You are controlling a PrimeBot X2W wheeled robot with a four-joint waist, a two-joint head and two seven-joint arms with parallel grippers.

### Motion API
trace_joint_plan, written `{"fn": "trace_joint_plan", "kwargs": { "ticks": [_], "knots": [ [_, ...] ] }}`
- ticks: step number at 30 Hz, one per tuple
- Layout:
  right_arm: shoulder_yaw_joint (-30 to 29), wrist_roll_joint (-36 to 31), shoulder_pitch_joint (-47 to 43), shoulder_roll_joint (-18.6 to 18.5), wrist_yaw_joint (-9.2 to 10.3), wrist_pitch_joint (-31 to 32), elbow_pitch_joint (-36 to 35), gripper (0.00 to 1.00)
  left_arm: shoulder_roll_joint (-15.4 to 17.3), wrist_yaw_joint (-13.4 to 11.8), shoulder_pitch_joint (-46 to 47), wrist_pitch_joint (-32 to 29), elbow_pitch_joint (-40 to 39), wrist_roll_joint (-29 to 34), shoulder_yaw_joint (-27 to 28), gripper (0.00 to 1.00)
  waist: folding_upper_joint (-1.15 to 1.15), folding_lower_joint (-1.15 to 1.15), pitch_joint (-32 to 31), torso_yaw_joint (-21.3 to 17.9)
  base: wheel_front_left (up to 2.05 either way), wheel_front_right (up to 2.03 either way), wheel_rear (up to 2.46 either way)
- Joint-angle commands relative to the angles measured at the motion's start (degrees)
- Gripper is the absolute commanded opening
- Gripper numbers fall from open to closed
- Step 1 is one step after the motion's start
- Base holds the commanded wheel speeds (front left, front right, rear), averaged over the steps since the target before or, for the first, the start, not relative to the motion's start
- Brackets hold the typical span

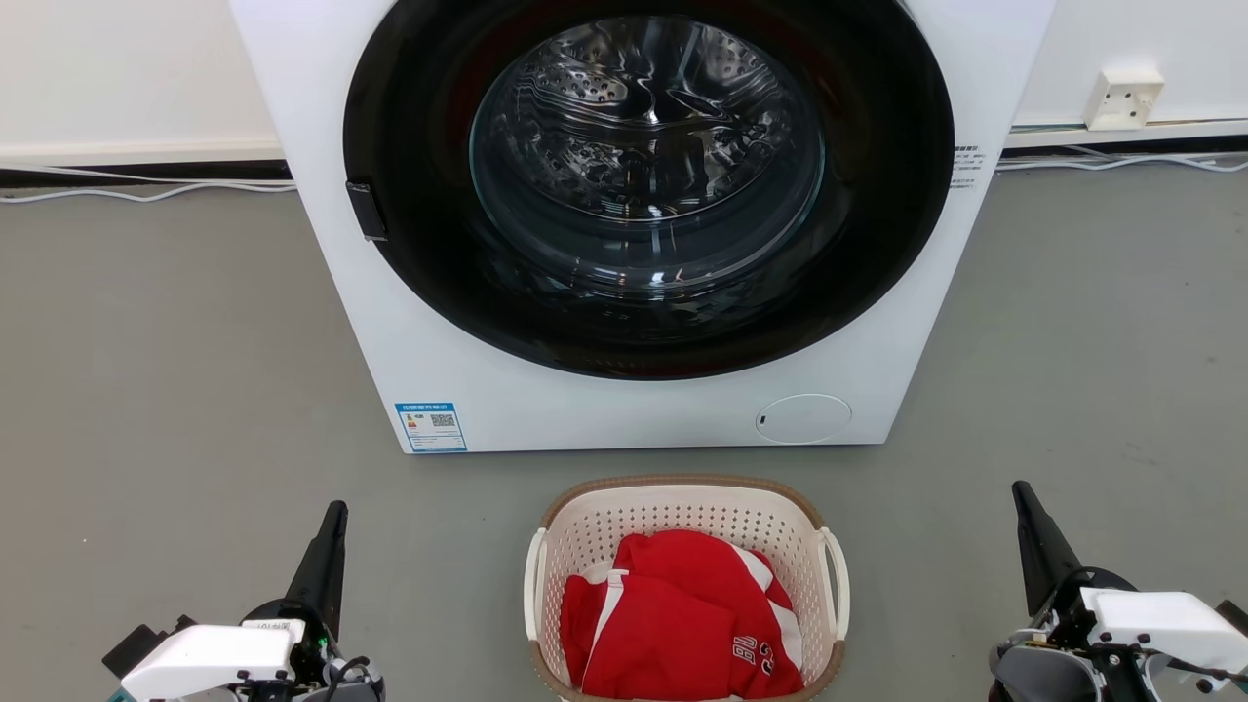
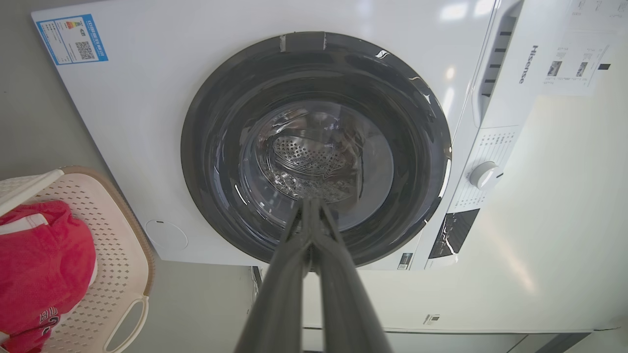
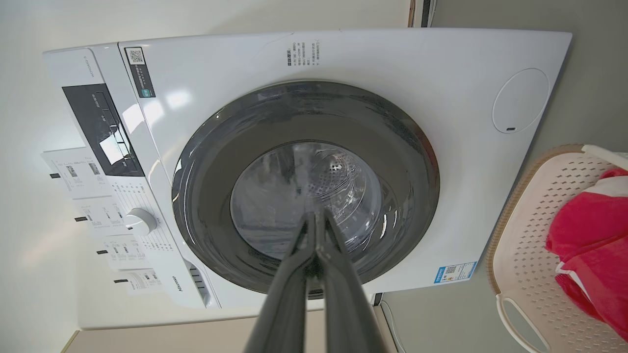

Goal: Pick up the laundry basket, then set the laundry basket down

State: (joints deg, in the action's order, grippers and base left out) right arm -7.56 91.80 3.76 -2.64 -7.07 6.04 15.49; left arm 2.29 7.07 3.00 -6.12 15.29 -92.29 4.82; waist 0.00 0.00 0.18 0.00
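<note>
While my left gripper (image 1: 336,507) and right gripper (image 1: 1019,487) are pinched shut, the laundry basket (image 1: 682,512) sits on the floor just before the washing machine (image 1: 624,414).
Its handles (image 1: 837,585) point sideways along the machine's front; with the near end cropped, I can't call the long axis. Wrist views add the dial (image 2: 483,175).

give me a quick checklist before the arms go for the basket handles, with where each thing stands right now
1. Laundry basket upright on the floor, apart from the washer: ok.
2. Left loop handle free of cloth: ok.
3. Right loop handle free of cloth: ok.
4. Red garment inside the rim, as far as the head view shows: ok.
5. Left fingers open for a handle: not ok, shut.
6. Right fingers open for a handle: not ok, shut.
</note>
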Motion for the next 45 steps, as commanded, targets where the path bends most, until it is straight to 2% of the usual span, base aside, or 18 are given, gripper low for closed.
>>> {"fn": "trace_joint_plan", "kwargs": {
  "ticks": [1,45],
  "knots": [
    [1.07,0.39,2.42,-0.23,-0.42,0.43,-1.46,0.00,0.59,0.42,3.18,-0.34,-1.26,0.10,1.68,0.00,0.00,0.00,0.00,0.00,0.00,0.00,0.00],
    [1.07,0.39,2.42,-0.23,-0.42,0.43,-1.46,0.00,0.59,0.42,3.18,-0.34,-1.26,0.10,1.68,0.00,0.00,0.00,0.00,0.00,0.00,0.00,0.00]
  ]
}}
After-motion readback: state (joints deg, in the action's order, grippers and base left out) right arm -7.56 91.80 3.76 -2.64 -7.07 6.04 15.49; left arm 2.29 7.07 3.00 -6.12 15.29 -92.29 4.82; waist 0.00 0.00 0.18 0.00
